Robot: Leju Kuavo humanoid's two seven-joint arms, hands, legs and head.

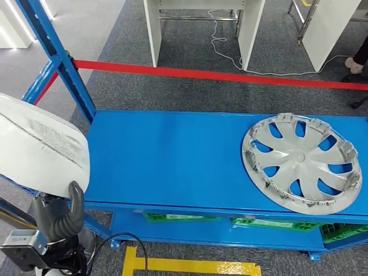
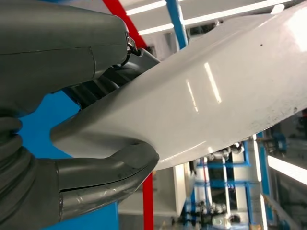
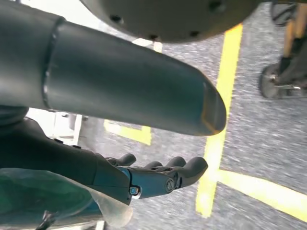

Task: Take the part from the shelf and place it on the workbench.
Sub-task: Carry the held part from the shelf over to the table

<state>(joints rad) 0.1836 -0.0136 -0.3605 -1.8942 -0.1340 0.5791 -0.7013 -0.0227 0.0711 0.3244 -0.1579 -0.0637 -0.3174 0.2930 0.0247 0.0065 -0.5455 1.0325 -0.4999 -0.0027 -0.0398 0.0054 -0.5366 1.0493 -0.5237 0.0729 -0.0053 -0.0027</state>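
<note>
White part [image 1: 37, 144] sits clamped in your left hand [image 1: 61, 215], thumb over its near edge, off the blue shelf [image 1: 165, 155]. Right hand [image 3: 159, 177] hangs slack, fingers apart, holding nothing. Carry step, I judge; next you need the bench found.

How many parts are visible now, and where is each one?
2. The silver wheel cover lies flat on the blue shelf, right side. The white part is held by the left hand. Others may be hidden.

I see the hubcap [image 1: 302, 164] lying on the shelf's [image 1: 165, 161] right end; my left hand [image 1: 58, 213] holds the panel [image 1: 39, 146] off its left end.
</note>
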